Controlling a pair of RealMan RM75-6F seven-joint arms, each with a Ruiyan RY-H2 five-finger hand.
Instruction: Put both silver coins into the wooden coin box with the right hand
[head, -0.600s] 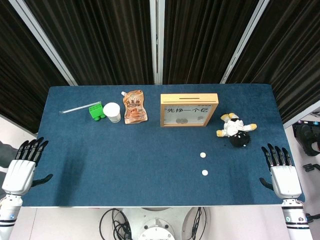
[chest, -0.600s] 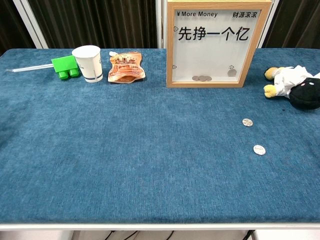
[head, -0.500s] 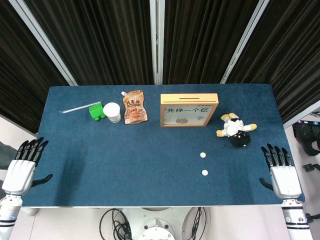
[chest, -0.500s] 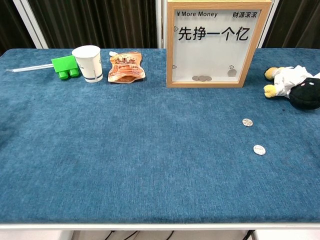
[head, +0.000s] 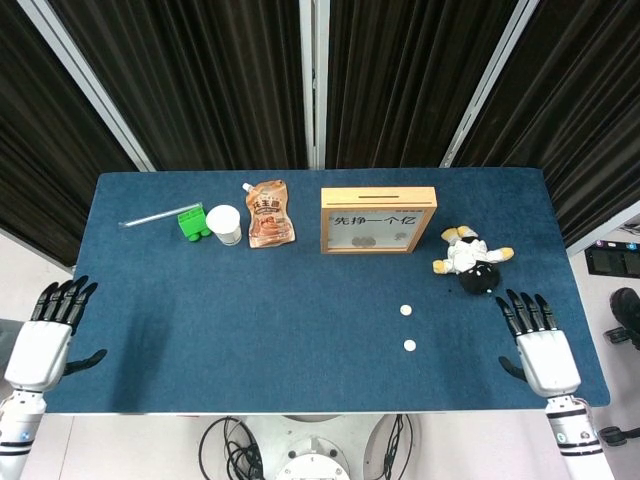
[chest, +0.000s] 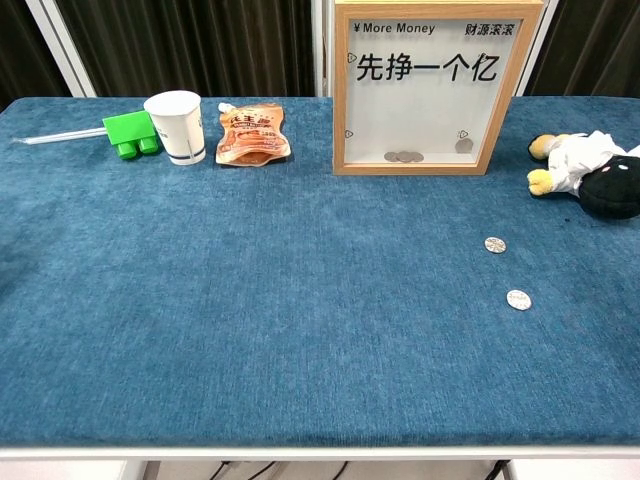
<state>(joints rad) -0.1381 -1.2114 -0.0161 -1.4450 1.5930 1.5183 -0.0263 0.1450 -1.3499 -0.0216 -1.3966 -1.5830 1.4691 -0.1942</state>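
Observation:
Two silver coins lie flat on the blue table, one (head: 406, 310) (chest: 495, 244) nearer the box and one (head: 409, 345) (chest: 518, 299) closer to the front edge. The wooden coin box (head: 378, 220) (chest: 432, 85) stands upright at the back centre, with a few coins behind its clear front. My right hand (head: 537, 345) hovers open over the table's front right corner, well right of the coins, fingers spread. Off the table's left front corner my left hand (head: 45, 335) is open and empty. Neither hand shows in the chest view.
A plush toy (head: 472, 263) (chest: 591, 172) lies right of the box. At the back left are a brown pouch (head: 268, 214), a white paper cup (head: 224, 224), a green block (head: 191, 222) and a straw (head: 150, 217).
My right hand has moved left, still over the table's front right corner. The left hand and the coins have not moved.

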